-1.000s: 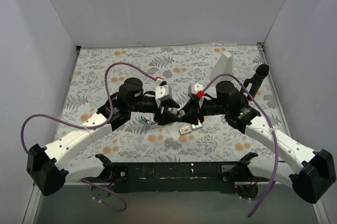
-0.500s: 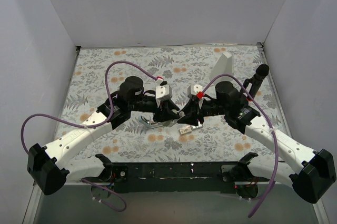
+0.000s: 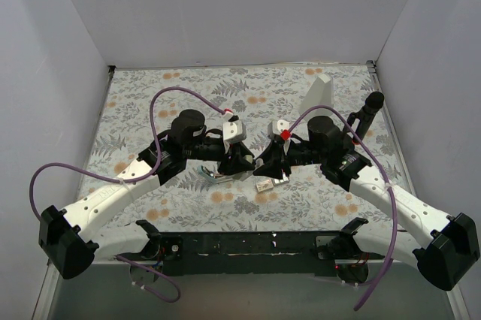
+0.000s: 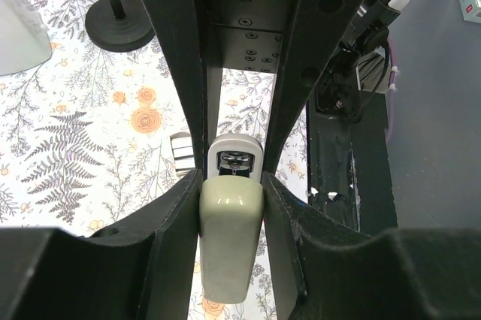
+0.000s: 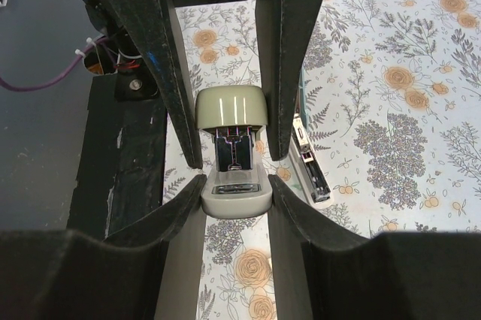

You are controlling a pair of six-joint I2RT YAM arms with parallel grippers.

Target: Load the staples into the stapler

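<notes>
right end effector: clamped on beige stapler; stapler hinged open | floral cloth beneath

I see my floral-print table, white wedge block and black post standing back right, box of staples lying mid-table, light blue stapler lying on the cloth.

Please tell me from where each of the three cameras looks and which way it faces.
Top external: above and behind the robot, facing down on the floral table; both arms show whole, left gripper and right gripper tip to tip.
Left wrist: on the left arm, facing down its own fingers toward the robot's right, at the beige stapler they clamp.
Right wrist: on the right arm, facing down its own fingers toward the robot's left, at the same stapler.
Shared: both wrist views show that stapler.
</notes>
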